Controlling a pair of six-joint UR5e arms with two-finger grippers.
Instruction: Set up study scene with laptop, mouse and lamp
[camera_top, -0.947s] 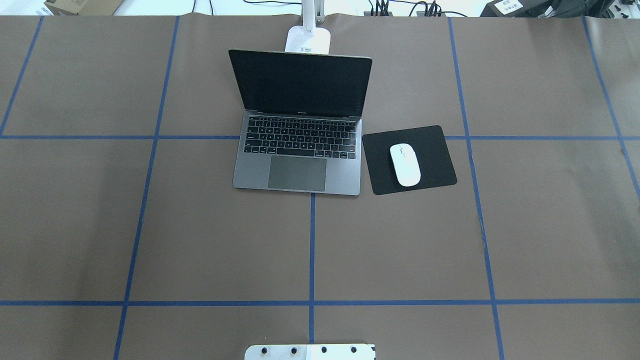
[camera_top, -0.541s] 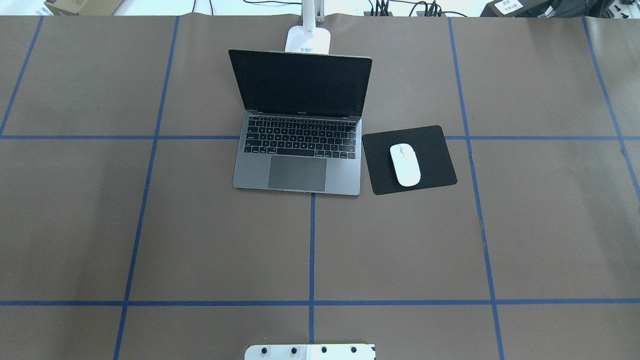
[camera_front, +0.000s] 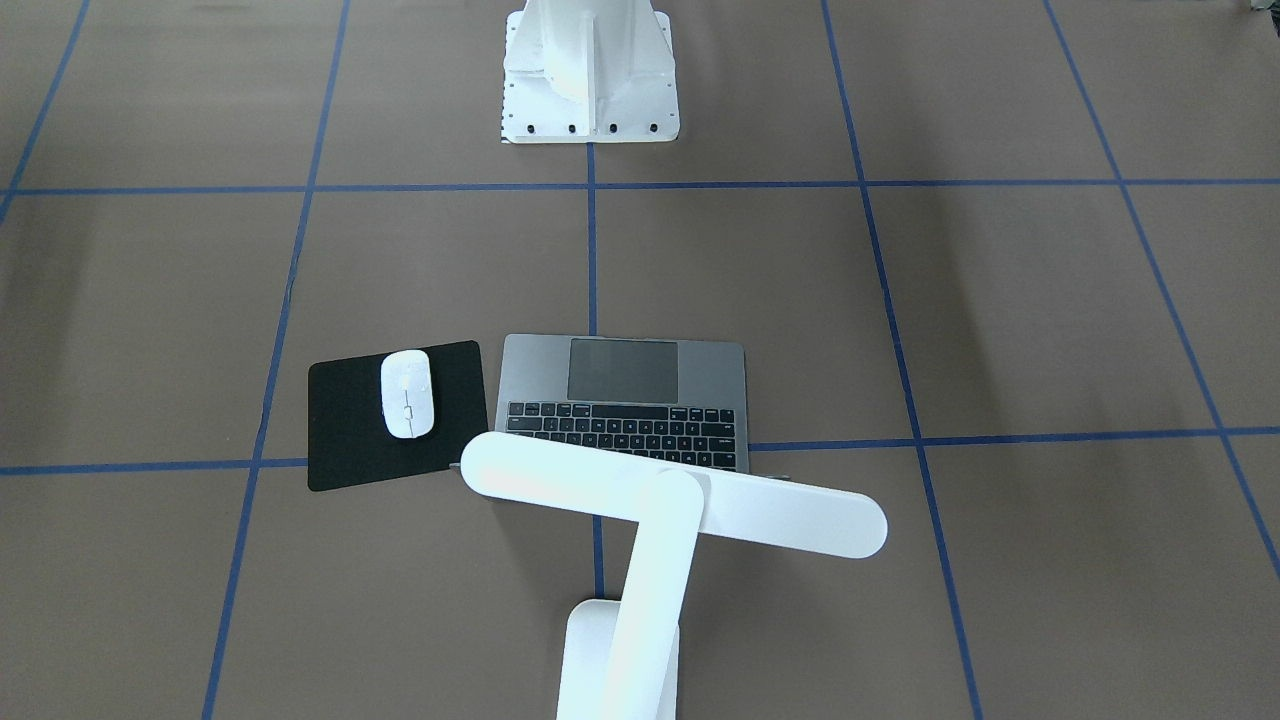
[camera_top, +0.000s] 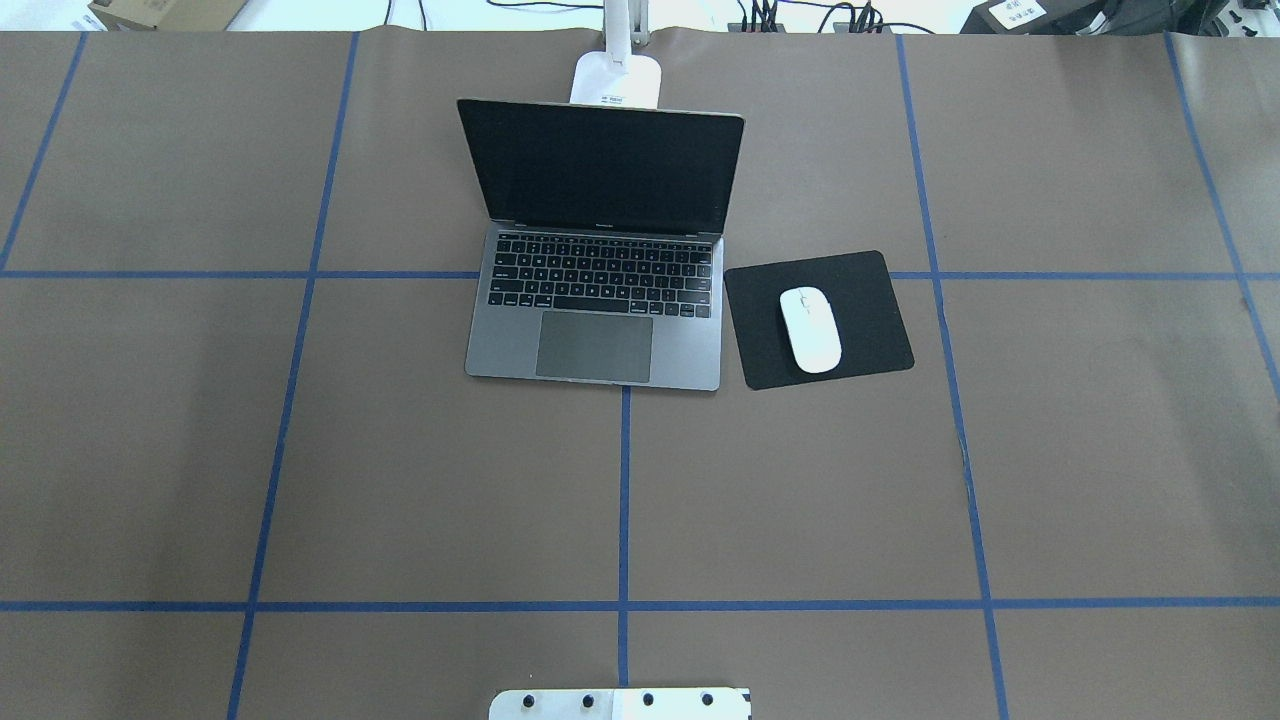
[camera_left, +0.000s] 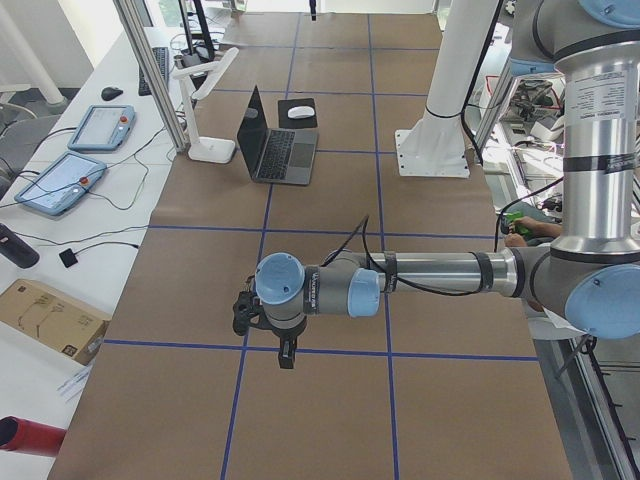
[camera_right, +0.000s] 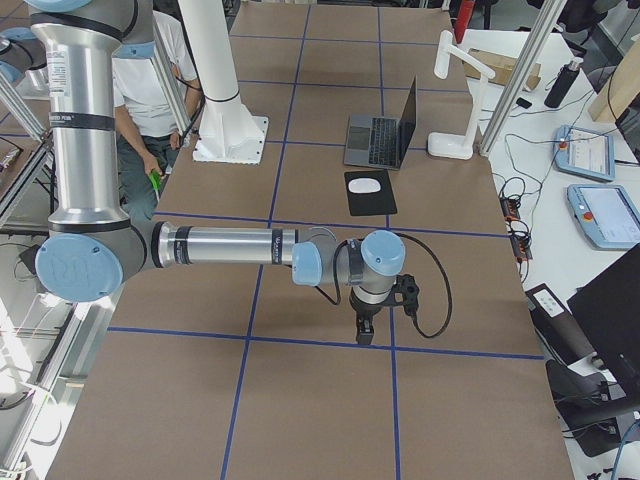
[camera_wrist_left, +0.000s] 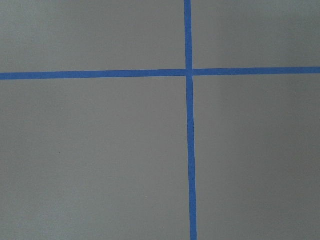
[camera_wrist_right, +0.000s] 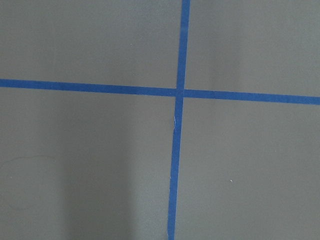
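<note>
The grey laptop (camera_top: 600, 300) stands open at the far centre of the table, its screen dark. The white mouse (camera_top: 810, 328) lies on a black pad (camera_top: 868, 290) just right of it. Behind the screen rises the white lamp (camera_front: 670, 500), its light bar reaching over the laptop's rear; the overhead view shows only the lamp's base (camera_top: 617, 80). My left gripper (camera_left: 285, 355) and right gripper (camera_right: 363, 330) hang over bare table near its two ends, far from these things. They show only in the side views, so I cannot tell whether they are open or shut. Both wrist views show only brown paper and blue tape.
The white bolted pedestal (camera_front: 590, 70) stands at the robot's edge of the table. A seated person (camera_right: 150, 100) is beside the robot. Control pendants (camera_left: 70, 175) and cables lie on the white bench beyond the lamp. Blue tape lines grid the brown table.
</note>
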